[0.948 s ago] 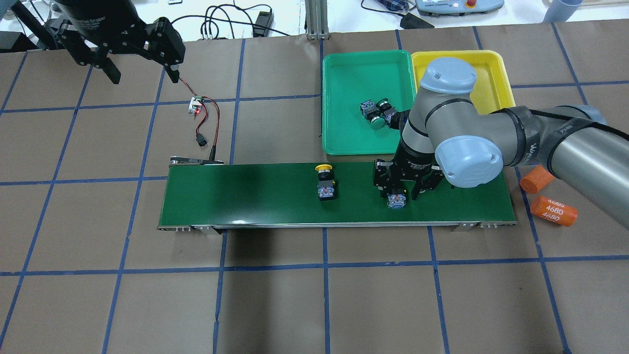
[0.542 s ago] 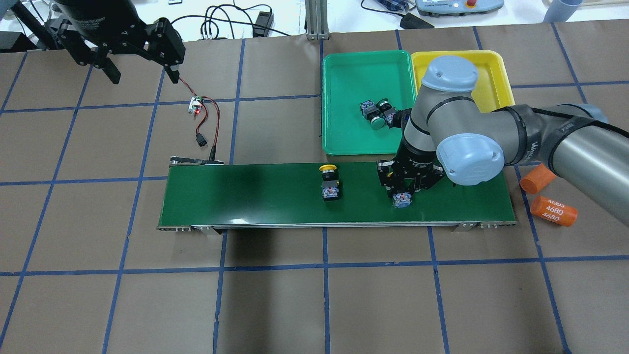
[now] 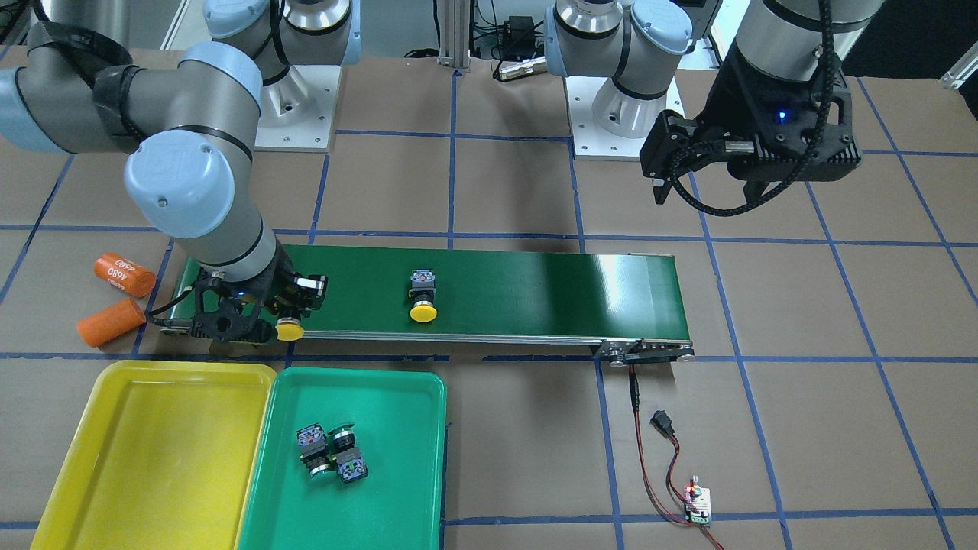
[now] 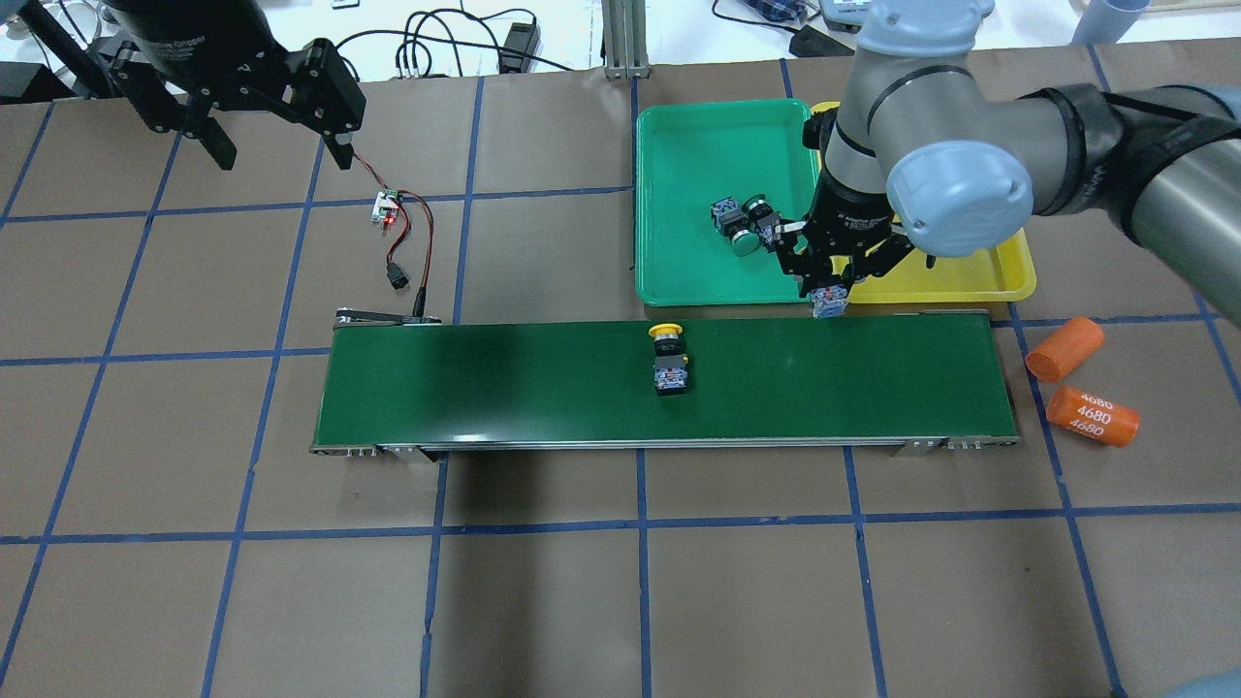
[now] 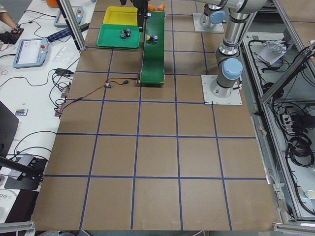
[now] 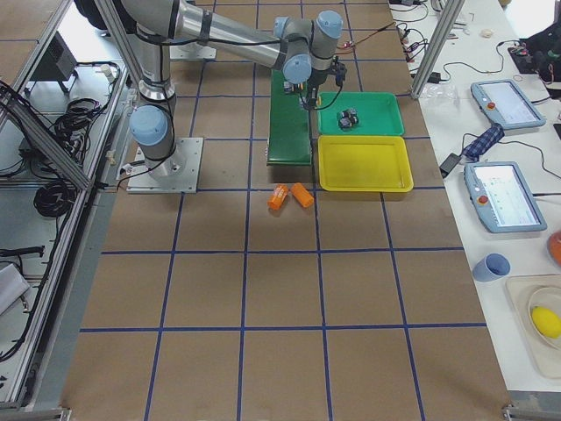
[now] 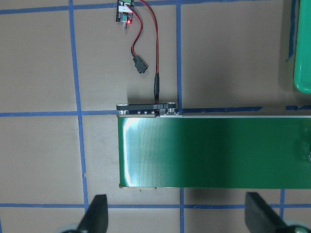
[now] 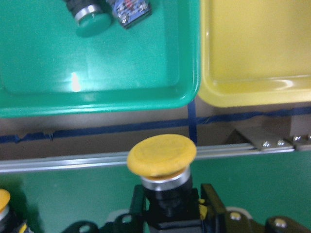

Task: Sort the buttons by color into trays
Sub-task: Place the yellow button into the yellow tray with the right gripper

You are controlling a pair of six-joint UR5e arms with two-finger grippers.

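Note:
My right gripper (image 4: 827, 291) is shut on a yellow-capped button (image 8: 162, 155) and holds it above the belt's far edge, just short of where the green tray (image 4: 679, 165) and yellow tray (image 4: 979, 274) meet. Its cap also shows in the front view (image 3: 289, 331). A second yellow-capped button (image 4: 669, 361) lies on the belt near its middle. Two green-capped buttons (image 4: 745, 225) lie together in the green tray. The yellow tray (image 3: 153, 451) holds nothing. My left gripper (image 4: 287, 155) is open and empty, high over the far left of the table.
The long dark-green conveyor belt (image 4: 485, 388) runs across the table's middle. Two orange cylinders (image 4: 1064, 349), one marked 4680 (image 4: 1091, 415), lie off its right end. A small circuit board with red and black wires (image 4: 388, 208) lies beyond the belt's left end.
My right gripper shut on the yellow-capped button on the belt, lifted it and carried it toward the trays. The other yellow-capped button drifted right along the belt. The left arm stayed still.

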